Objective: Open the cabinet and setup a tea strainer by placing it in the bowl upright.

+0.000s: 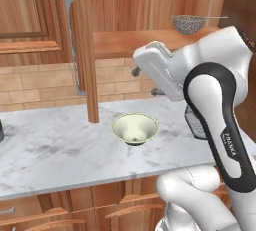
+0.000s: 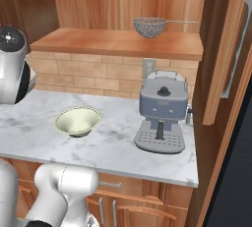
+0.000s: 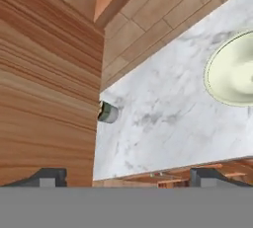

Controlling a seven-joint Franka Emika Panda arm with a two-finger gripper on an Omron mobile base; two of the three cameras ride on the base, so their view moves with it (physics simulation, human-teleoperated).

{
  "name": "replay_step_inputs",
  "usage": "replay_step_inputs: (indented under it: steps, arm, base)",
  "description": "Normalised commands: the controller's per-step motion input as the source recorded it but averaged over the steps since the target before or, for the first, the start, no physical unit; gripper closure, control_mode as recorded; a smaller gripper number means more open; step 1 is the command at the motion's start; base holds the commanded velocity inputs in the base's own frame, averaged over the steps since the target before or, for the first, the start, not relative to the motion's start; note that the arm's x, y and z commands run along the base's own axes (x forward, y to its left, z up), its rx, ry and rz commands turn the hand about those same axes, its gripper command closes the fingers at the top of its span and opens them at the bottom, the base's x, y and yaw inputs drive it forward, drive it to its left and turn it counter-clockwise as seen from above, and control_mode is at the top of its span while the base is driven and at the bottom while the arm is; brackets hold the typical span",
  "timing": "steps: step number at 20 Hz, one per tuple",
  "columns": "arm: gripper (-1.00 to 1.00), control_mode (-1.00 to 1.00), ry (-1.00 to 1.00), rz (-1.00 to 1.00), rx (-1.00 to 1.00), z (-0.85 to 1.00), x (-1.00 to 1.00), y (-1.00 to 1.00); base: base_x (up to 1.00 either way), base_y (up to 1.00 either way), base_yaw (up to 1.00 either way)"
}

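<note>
The cabinet (image 1: 130,42) stands open, its left door (image 1: 90,50) swung out edge-on and its right door (image 2: 221,49) swung out too. On its wooden shelf sits the tea strainer (image 1: 189,24) (image 2: 150,26), a mesh basket whose thin handle points right. Below it, the pale cream-green bowl (image 1: 135,127) (image 2: 77,121) (image 3: 232,71) rests empty and upright on the marble counter. My gripper (image 1: 144,81) (image 3: 128,177) hangs above the counter, right of the left door and above the bowl, below shelf height. Its fingertips (image 3: 47,176) stand wide apart, open, holding nothing.
A grey espresso machine (image 2: 161,118) stands on the counter (image 2: 113,147) right of the bowl, under the shelf. A small dark cylinder (image 3: 107,112) sits at the counter's far left. The open left door's panel (image 3: 49,74) is close beside the hand. Base cabinets run below.
</note>
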Motion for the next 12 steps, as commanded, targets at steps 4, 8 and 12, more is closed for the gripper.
replay_step_inputs:
  steps: [4,8,12]
  arm:
    - [-1.0,-1.0,-0.07,0.0,-0.54,-0.15,0.21,-0.55]
    - [-1.0,-1.0,-0.01,0.0,-0.59,-0.18,0.34,-0.71]
    - [-1.0,-1.0,-0.03,0.0,-0.55,-0.26,0.31,-0.83]
  base:
    - [0.0,0.0,0.0]
    - [0.0,0.0,0.0]
    - [0.0,0.0,0.0]
